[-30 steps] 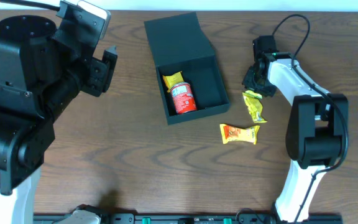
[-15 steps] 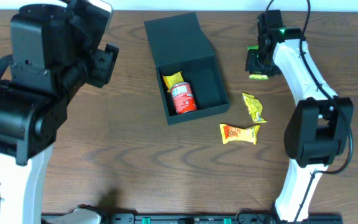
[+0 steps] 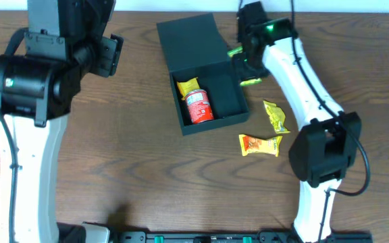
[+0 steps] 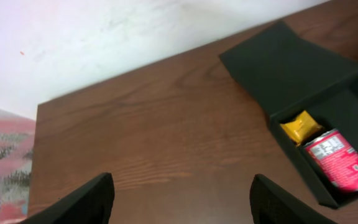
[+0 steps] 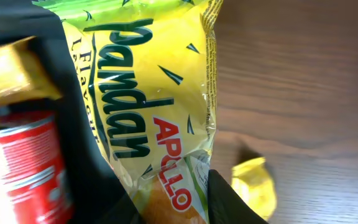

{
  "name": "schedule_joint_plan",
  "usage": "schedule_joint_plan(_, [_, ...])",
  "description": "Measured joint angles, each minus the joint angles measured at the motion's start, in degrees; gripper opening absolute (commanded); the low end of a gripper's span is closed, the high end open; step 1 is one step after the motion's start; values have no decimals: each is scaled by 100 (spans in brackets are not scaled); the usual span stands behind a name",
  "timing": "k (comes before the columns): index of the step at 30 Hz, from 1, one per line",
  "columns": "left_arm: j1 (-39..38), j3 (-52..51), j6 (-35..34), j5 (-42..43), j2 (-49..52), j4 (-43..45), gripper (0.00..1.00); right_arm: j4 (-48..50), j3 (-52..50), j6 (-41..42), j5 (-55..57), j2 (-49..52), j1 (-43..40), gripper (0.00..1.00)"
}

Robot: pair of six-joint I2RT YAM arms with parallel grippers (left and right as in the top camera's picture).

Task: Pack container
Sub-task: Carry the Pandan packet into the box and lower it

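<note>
The dark teal container (image 3: pixel 229 92) lies open at the table's back centre, its flap lid laid back. Inside lie a red can (image 3: pixel 198 106) and a small yellow packet (image 3: pixel 188 86). My right gripper (image 3: pixel 243 65) hovers at the container's right rim, shut on a green-and-yellow pandan snack packet (image 5: pixel 148 93) that hangs over the container wall (image 5: pixel 76 137). My left gripper (image 4: pixel 179 202) is held high over bare wood left of the container (image 4: pixel 291 62), open, with nothing between its fingers (image 4: pixel 79 202).
A crumpled yellow packet (image 3: pixel 275 115) and an orange packet (image 3: pixel 261 144) lie on the wood right of and in front of the container. In the right wrist view the yellow packet (image 5: pixel 253 183) lies beside the held one. A white wall borders the table's far edge.
My right arm has swung up and left from the table's right side, carrying the pandan packet to the container's right rim. The left arm has sunk and shifted forward.
</note>
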Motion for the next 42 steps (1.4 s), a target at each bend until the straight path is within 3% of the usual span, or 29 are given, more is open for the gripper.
schedule_joint_plan(16, [63, 0, -304, 450, 680, 149, 72, 409, -48, 7, -841, -2, 273, 27])
schedule_joint_plan(37, [63, 0, -435, 809, 680, 177, 75, 2651, -2072, 538, -1176, -2, 404, 29])
schedule_joint_plan(42, [61, 0, -437, 951, 680, 240, 75, 2955, -2218, 636, -1178, -2, 439, 45])
